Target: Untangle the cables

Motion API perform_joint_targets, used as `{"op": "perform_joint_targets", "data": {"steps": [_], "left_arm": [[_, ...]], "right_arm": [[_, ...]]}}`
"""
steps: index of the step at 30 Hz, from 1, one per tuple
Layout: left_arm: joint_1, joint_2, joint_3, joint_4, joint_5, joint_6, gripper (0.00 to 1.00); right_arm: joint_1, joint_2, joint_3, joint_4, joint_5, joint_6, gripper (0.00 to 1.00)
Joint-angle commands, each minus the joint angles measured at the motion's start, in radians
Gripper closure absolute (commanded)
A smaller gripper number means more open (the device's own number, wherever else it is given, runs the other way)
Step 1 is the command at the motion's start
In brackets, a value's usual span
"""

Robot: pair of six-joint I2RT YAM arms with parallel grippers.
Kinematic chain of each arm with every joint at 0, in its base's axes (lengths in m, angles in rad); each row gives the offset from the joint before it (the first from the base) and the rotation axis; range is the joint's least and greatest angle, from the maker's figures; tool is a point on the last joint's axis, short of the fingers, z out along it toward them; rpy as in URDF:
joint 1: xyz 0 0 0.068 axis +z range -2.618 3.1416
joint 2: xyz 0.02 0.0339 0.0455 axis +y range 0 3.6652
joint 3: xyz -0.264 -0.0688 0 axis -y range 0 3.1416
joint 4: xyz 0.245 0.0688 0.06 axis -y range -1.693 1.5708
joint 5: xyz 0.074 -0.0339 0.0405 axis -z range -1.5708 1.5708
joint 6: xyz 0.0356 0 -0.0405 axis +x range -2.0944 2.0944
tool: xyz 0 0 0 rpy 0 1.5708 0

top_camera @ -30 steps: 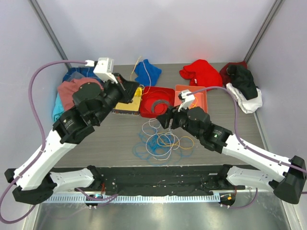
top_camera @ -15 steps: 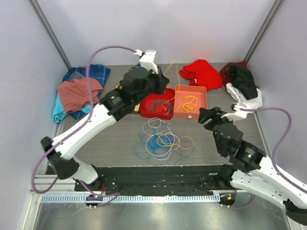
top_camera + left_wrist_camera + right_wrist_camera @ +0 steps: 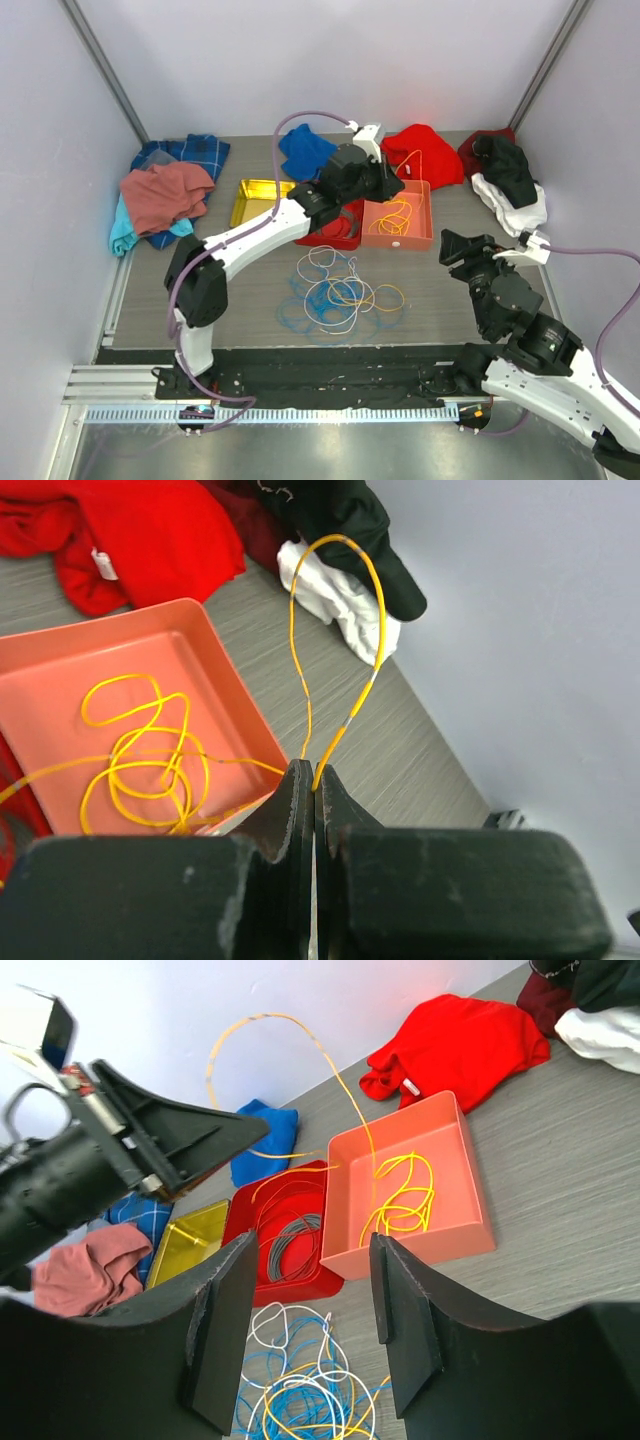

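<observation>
My left gripper [image 3: 386, 181] hangs over the far edge of the orange tray [image 3: 400, 243] and is shut on a thin yellow cable [image 3: 398, 214]. In the left wrist view the cable [image 3: 379, 630] loops up from the closed fingertips [image 3: 313, 780], and its other end lies coiled in the orange tray [image 3: 60, 710]. A tangle of blue, white and yellow cables [image 3: 340, 296] lies on the table in front of the trays; it also shows in the right wrist view [image 3: 300, 1400]. My right gripper [image 3: 455, 246] is open and empty, to the right of the tangle [image 3: 312, 1245].
A red tray [image 3: 325, 236] holding a flat grey ring [image 3: 290, 1245] sits left of the orange tray. A yellow tray [image 3: 255, 200] stands further left. Cloths lie along the back: plaid and pink [image 3: 165, 190], blue [image 3: 305, 150], red [image 3: 425, 150], black and white [image 3: 510, 180].
My left arm swung right from the yellow tray to the orange tray, carrying the yellow cable, its other end already coiled in that tray. My right arm drew back to the right, away from the tangle.
</observation>
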Motion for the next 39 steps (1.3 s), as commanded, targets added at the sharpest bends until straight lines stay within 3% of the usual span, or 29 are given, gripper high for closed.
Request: {"op": "perform_joint_targets", "data": {"steps": [1,12,21,22,24,25,28,33,37,39], "left_arm": [[0.03,0.042,0.056,0.21,0.096,-0.105,1.0],[0.033,0.269,0.16,0.196,0.145,-0.136,1.0],[0.042,0.341,0.111,0.213,0.148,-0.182,0.99],[0.046,0.341,0.107,0.213,0.145,-0.18,0.86],[0.056,0.335,0.09,0.208,0.129,-0.177,0.71],[0.061,0.32,0.082,0.21,0.129,-0.174,0.58],[0.07,0.268,0.058,0.19,0.1,-0.136,0.36],[0.072,0.18,0.058,0.067,0.005,-0.022,0.21],[0.07,0.049,0.019,-0.129,-0.208,0.027,0.18],[0.067,-0.117,-0.108,-0.148,-0.366,0.024,0.18]], "right_arm": [[0.004,-0.026,0.03,0.005,0.03,-0.026,0.44],[0.004,-0.052,0.004,0.005,0.05,-0.055,0.44],[0.004,-0.043,0.004,0.005,0.058,-0.079,0.44],[0.004,-0.043,0.004,0.005,0.058,-0.079,0.44],[0.004,-0.043,0.002,0.007,0.057,-0.078,0.44],[0.002,-0.043,0.002,0.005,0.055,-0.078,0.44],[0.004,-0.041,-0.001,0.005,0.049,-0.07,0.44],[0.004,-0.029,-0.002,0.004,0.043,-0.056,0.44],[0.004,-0.009,-0.005,0.008,0.026,-0.058,0.44],[0.004,0.011,-0.016,0.017,0.004,-0.07,0.44]]}}
